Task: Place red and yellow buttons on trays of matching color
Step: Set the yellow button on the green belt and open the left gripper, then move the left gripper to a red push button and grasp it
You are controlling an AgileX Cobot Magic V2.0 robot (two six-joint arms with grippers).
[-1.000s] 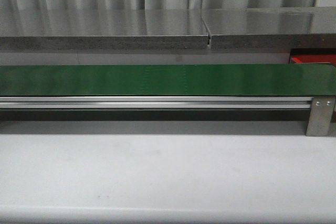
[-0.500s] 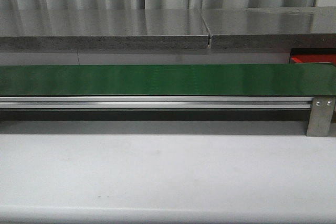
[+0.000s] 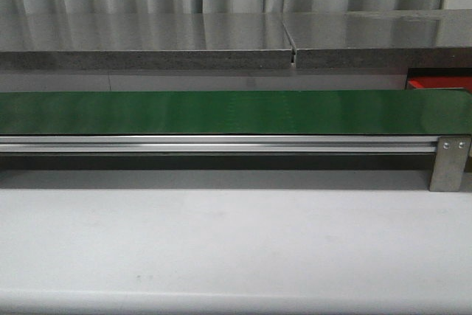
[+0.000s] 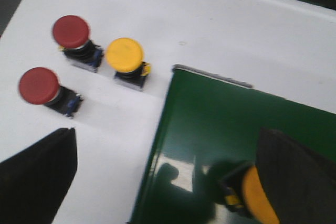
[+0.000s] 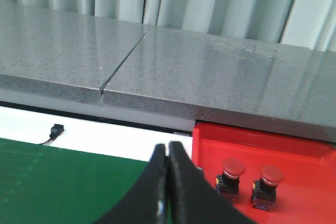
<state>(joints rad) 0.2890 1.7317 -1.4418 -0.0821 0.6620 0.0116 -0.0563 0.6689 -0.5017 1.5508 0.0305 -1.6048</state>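
Left pincer (image 4: 173,177) stands wide open over the near end of the green belt (image 4: 231,145), one dark finger out over the white desk (image 4: 226,30), the other above a yellow button (image 4: 251,196) that lies on the belt beside it, blurred; I cannot tell whether the finger touches it. Right pincer (image 5: 168,182) is pressed fully closed on nothing, above the belt's far end, next to the red tray (image 5: 294,153), where two red buttons (image 5: 251,181) stand upright.

On the desk beside the belt wait two more red buttons (image 4: 52,59) and another yellow one (image 4: 126,59); no yellow tray is in sight.

My worry is the yellow button on the belt: its smooth domed cap on a small boxy base looks top-heavy, so a nudge from the finger could tip or roll it on the glossy belt, and a closing grip on the rounded cap might slip. The tray is flat, straight-edged plastic; the desk is matte.
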